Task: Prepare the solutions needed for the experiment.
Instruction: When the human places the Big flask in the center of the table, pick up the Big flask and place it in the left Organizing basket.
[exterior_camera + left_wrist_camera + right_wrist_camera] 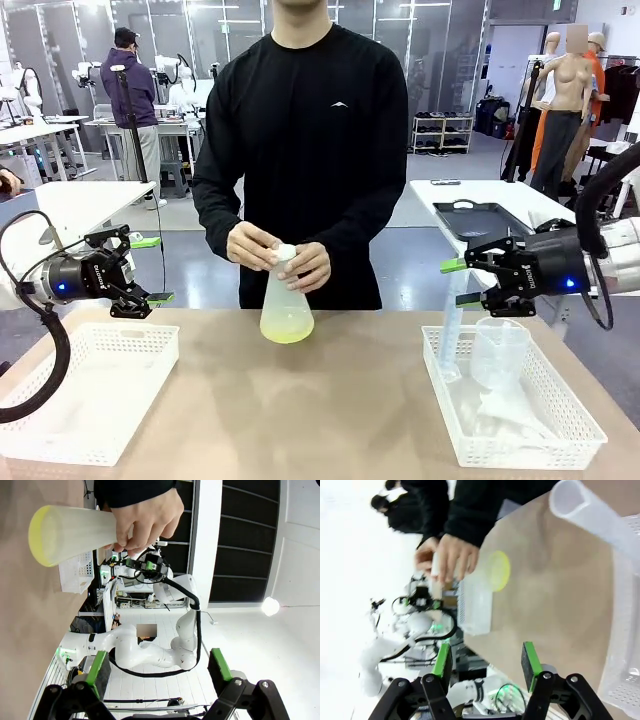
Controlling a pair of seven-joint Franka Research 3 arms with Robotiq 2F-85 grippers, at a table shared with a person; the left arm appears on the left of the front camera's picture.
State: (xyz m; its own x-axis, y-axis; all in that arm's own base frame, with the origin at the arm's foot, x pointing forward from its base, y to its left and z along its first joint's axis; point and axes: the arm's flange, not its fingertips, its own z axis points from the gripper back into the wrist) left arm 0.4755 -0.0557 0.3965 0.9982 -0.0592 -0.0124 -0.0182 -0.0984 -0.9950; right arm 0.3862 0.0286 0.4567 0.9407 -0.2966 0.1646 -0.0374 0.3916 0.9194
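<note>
**Flask held at table centre; left claw idle, right claw moving**

A frosted plastic conical flask [286, 305] stands on the brown table [350, 400], at the middle toward the far edge. A shallow layer of pale yellow-green liquid [287, 327] lies in its base. The person's hands [252, 245] grip its neck around a small white cap [286, 252].

The left gripper [152, 270] hovers above the empty white mesh basket [100, 332], jaws spread wide, holding nothing. The right gripper [458, 282] hangs over the other white mesh basket [530, 458], partly open and empty. Below it stand a clear plastic beaker [498, 352] and a clear tall cylinder [451, 335].
</note>
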